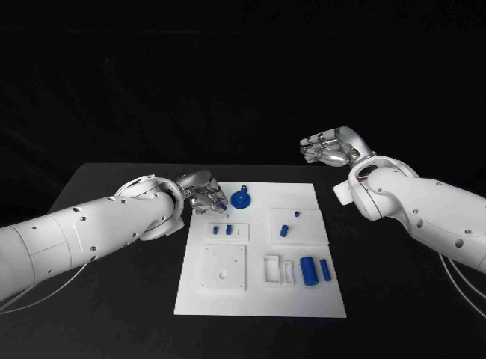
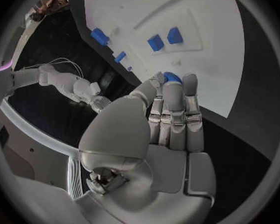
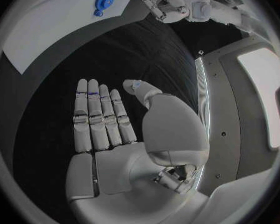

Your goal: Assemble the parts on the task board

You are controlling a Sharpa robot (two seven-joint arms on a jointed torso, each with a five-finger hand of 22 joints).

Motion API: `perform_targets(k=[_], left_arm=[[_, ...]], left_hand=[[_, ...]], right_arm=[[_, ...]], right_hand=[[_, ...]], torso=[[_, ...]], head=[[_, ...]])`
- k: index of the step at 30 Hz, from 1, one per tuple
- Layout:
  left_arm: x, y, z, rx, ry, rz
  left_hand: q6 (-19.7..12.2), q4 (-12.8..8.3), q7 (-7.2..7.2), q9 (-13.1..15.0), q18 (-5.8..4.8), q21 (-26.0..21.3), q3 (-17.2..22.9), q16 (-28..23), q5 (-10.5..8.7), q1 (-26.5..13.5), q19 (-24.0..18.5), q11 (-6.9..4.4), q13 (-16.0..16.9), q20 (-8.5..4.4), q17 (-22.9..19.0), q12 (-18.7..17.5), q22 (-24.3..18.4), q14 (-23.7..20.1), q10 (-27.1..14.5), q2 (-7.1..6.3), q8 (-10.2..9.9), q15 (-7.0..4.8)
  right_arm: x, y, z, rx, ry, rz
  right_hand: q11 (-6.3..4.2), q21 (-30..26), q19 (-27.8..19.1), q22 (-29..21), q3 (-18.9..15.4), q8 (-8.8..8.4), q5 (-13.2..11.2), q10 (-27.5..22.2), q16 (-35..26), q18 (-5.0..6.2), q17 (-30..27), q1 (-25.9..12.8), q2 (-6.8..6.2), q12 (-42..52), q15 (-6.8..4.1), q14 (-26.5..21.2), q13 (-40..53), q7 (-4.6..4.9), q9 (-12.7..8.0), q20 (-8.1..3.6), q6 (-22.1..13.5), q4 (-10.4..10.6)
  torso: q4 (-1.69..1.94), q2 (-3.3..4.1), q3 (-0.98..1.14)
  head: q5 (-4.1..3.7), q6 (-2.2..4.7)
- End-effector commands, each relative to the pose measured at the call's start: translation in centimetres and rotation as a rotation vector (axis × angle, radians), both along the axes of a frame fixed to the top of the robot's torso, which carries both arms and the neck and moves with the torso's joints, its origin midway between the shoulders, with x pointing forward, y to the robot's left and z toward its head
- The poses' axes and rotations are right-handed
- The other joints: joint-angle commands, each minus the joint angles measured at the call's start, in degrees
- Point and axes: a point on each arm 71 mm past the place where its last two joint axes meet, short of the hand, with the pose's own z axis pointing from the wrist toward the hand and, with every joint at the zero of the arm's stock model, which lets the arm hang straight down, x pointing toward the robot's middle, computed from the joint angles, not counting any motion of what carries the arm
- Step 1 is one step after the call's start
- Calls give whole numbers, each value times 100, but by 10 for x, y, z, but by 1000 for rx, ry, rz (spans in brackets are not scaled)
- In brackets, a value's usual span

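Cylinders (image 1: 315, 268), two blue ones, lie near the white task board's (image 1: 308, 299) front edge at about five o'clock, with smaller blue pieces (image 1: 229, 229) mid-board. Farther back, at eleven o'clock, the left hand (image 1: 203, 197) hangs over the board's rim, fingers bent and closed against the thumb, their tips hiding most of a blue part (image 2: 172, 77), so I cannot tell whether it is held; the round blue disc (image 1: 241, 199) lies just beside it. Farthest, at two o'clock off the board, the right hand (image 1: 330, 148) hangs part open and empty, fingers bent.

You've got a black table (image 1: 114, 299) here, with just the white task board (image 1: 259, 299) lying flat mid-table.
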Motion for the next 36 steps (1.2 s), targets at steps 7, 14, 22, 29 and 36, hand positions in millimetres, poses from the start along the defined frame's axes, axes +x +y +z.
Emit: perform_targets(k=[7, 14, 22, 29, 36], left_arm=[[1, -2, -4, 61, 5, -31], [3, -2, -9, 77, 15, -32], [4, -5, -12, 85, 16, -34], [5, -6, -15, 94, 17, -36], [5, -8, -17, 97, 21, -39]], left_hand=[[-25, 13, -12, 8, 49, -25, 26, -50, 5, 30, -4, -5, -6, 38, 5, 16, 97, 8, -34, 16, -15, 17], [-25, 13, -12, 8, 49, -25, 26, -50, 5, 30, -4, -5, -6, 38, 5, 16, 97, 8, -34, 16, -15, 17], [-27, 20, -9, 8, 49, -23, 23, -52, 2, 40, -7, -4, -6, 38, 9, 16, 99, 6, -36, 23, -15, 17], [-22, 23, -11, 9, 49, -23, 22, -51, 2, 44, -7, -7, -6, 38, 11, 16, 98, 5, -29, 26, -14, 17], [-22, 23, -11, 9, 49, -23, 22, -51, 2, 44, -7, -7, -6, 38, 11, 16, 98, 5, -29, 26, -14, 17]], right_arm=[[0, 2, 0, -2, 4, 16], [-1, 3, 0, -1, 3, 17], [-1, 3, 0, 0, 3, 17], [-1, 4, 0, 0, 2, 18], [-1, 4, 0, 1, 1, 19]], right_hand=[[-6, 22, -51, -7, -23, -11, 40, -42, -10, 74, -6, -30, -8, -32, 7, -47, -8, 0, 1, 9, -40, 1], [-6, 22, -51, -7, -23, -11, 40, -42, -10, 74, -6, -30, -8, -32, 7, -47, -8, 0, 1, 9, -40, 1], [-6, 22, -51, -7, -23, -11, 40, -42, -10, 74, -6, -30, -8, -32, 7, -47, -8, 0, 1, 9, -40, 1], [-5, 23, -54, -7, -22, -10, 49, -45, -10, 75, -6, -25, -10, -32, 7, -49, -8, 1, 1, 10, -39, 2], [-5, 23, -54, -7, -22, -10, 49, -45, -10, 75, -6, -25, -10, -32, 7, -49, -8, 1, 1, 10, -39, 2]], torso=[[-14, 7, 8], [-18, 7, 10], [-17, 6, 8], [-12, 5, 4], [-10, 1, 8]], head=[[31, -8], [26, -19], [22, -29], [10, -33], [9, -36]])
